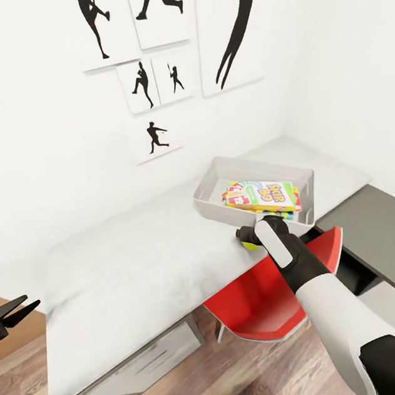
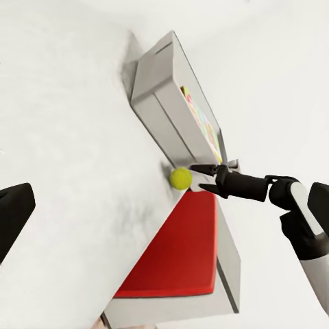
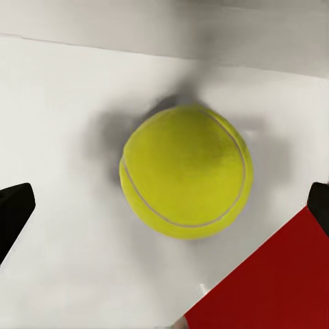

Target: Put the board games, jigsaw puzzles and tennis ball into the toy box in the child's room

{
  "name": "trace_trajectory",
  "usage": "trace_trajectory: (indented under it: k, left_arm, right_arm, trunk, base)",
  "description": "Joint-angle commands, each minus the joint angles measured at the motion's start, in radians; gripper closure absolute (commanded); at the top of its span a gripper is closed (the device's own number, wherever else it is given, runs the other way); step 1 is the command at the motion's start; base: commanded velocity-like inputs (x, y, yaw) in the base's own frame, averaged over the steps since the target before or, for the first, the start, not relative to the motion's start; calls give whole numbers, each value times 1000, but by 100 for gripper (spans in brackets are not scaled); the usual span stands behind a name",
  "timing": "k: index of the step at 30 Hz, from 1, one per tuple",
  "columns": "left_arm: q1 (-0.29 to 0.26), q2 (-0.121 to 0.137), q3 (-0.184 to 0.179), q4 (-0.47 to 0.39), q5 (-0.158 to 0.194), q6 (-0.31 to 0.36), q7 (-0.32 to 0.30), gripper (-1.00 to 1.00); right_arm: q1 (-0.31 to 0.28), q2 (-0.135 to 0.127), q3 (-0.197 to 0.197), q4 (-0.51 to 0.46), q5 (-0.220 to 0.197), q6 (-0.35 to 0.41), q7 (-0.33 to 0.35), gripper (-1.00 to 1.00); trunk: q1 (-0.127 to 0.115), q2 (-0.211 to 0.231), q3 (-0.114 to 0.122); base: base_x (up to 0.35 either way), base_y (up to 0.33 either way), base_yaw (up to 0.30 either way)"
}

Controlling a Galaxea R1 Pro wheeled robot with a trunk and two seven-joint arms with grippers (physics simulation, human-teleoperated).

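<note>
The right gripper [image 1: 252,235] hung just over the tennis ball [image 1: 251,243], which sat on the table [image 1: 137,257] right at the front edge, just beside the near wall of the toy box [image 1: 215,210]. In the right wrist view the ball [image 3: 185,171] lay between the two dark fingertips [image 3: 12,212], w/ table showing either side, so the jaws stood wide and nothing was held yet. The left wrist view showed the same: open fingers [image 2: 209,169] reaching for the ball [image 2: 181,178] from the edge side. In the box lay a lettered board game [image 1: 263,195] on top of other bright flat things; I couldn't tell how many were under it. The left gripper [image 1: 9,314] waited at about 9 o'clock of the table, well apart, its jaws parted and empty. A red chair [image 1: 264,301] was tucked under the edge at 6 o'clock of the ball. My worry: the ball was round and close to the drop, so a finger touching one side first would prob. roll it off onto the chair or floor. Closing off-centre could squirt it out. Lifting too low could also clip the box rim and shove the box back.
</note>
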Motion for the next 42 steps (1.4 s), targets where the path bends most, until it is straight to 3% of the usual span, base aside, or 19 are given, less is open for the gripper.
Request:
trace_trajectory:
  k: [1, 42]
  left_arm:
    - [-1, 0, 0, 0, -1, 11, -4, -100]
    - [-1, 0, 0, 0, 0, 9, -4, -100]
  right_arm:
    - [-1, 0, 2, -1, -10, 1, -10, -100]
    - [-1, 0, 4, -1, -11, 2, -10, -100]
  trunk:
    - [1, -2, -3]
    - [1, -2, -25]
  base:
    - [52, 0, 0]
    - [4, 0, 0]
